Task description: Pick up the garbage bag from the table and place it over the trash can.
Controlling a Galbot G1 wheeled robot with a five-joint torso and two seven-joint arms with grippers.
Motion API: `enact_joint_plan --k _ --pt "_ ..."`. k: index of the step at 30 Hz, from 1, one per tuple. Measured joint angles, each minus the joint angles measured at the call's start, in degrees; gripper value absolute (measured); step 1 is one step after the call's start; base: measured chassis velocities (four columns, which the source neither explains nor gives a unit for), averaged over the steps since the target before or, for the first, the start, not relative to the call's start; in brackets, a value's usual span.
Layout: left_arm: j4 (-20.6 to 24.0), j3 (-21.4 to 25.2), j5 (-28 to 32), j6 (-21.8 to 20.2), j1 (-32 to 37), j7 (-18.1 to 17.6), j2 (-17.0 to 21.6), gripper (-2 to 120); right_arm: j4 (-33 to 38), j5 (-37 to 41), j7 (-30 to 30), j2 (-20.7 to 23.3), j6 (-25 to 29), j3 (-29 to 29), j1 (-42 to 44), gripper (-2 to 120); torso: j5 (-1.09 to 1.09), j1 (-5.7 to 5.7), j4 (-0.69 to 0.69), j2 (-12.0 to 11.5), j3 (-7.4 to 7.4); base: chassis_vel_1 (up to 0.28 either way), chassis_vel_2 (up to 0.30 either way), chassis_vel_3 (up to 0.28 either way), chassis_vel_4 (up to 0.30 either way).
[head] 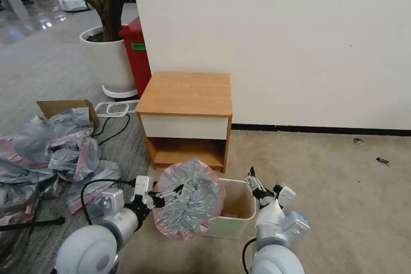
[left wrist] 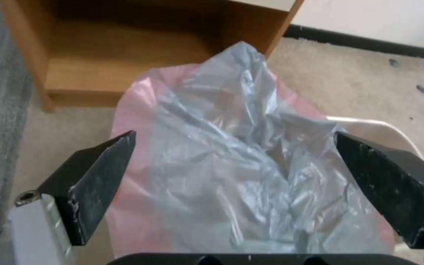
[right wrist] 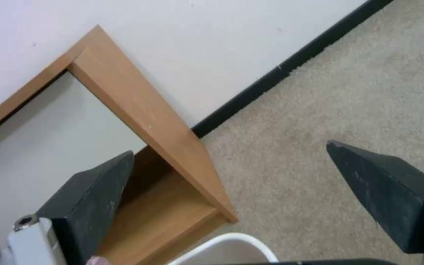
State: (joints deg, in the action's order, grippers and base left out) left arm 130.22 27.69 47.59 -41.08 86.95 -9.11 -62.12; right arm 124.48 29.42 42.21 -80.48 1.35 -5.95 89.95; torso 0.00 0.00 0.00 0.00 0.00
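Left gripper spread wide at garbage bag, apparently unclamped, over trash can; right gripper spread, empty.

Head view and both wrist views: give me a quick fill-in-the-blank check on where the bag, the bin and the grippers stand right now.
1. The garbage bag sits against the ___ gripper.
2. The trash can stands on the carpet in front of the ___.
3. The right gripper has its fingers ___ with nothing between them.
4. The top of the table is ___.

Missing words: left; table; open; bare
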Motion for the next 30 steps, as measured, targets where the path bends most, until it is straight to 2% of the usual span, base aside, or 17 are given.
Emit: enact_joint_plan --k 6,9,13,30 --pt "-4.1 -1.5 2.2 -1.9 -5.8 0.2 0.0 100 1.2 -0.6 -0.5 0.0 0.2 -1.4 1.4 100 0.01 0.0 0.0 0.0 0.0 0.0 0.0 0.0 0.0" --pt "-9.2 -4.2 2.4 -1.8 -10.8 0.4 -0.7 100 2.1 -2.2 -3.4 0.6 1.4 -4.2 2.9 100 0.0 0.0 -0.02 0.0 0.0 0.0 0.0 0.0 0.0" --pt "-12.0 -6.0 1.9 -1.7 -12.0 0.7 -1.4 100 2.5 -4.8 -4.5 0.4 2.3 -5.8 3.5 100 0.0 0.0 -0.01 0.0 0.0 0.0 0.0 0.0 0.0" --pt "-16.3 -10.0 -0.2 -1.2 -13.0 1.0 -2.9 100 2.7 -5.9 -4.9 -0.8 3.0 -5.9 4.1 100 0.0 0.0 0.0 0.0 0.0 0.0 0.0 0.0 0.0"
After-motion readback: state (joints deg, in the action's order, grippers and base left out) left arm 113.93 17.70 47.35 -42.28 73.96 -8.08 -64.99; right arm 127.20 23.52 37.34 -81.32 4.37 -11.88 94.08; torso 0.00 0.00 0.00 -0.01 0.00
